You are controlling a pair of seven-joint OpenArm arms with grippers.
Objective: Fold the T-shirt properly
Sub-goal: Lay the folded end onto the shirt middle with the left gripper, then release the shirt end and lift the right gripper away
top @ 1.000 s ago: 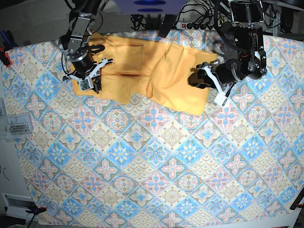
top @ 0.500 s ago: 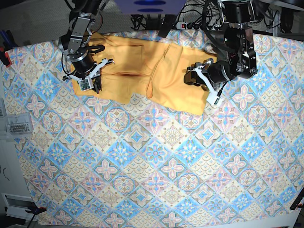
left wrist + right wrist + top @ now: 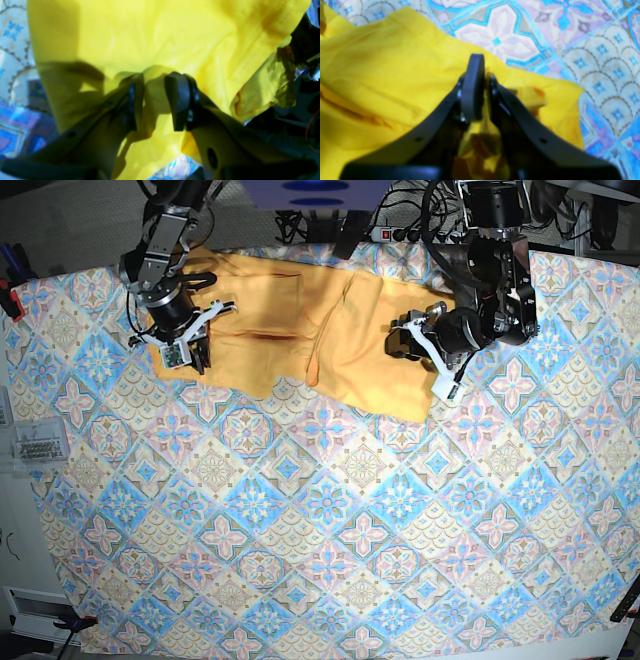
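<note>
Progress looks early: the plain yellow-orange thin-fabric T-shirt [image 3: 310, 335] lies partly doubled along the far edge of the blue-and-pink tile-patterned cloth [image 3: 330, 520], one lengthwise crease showing, edges uneven; squaring up and the remaining folds are, by my read, still to do. Right gripper [image 3: 481, 75] has its jaws pressed together on a pinch of shirt hem; left gripper [image 3: 155, 100] stands part-spread with nothing between its fingers [image 3: 178, 100], hovering over the shirt; no containers with visible contents in any view.

No legible text, label or number anywhere.
</note>
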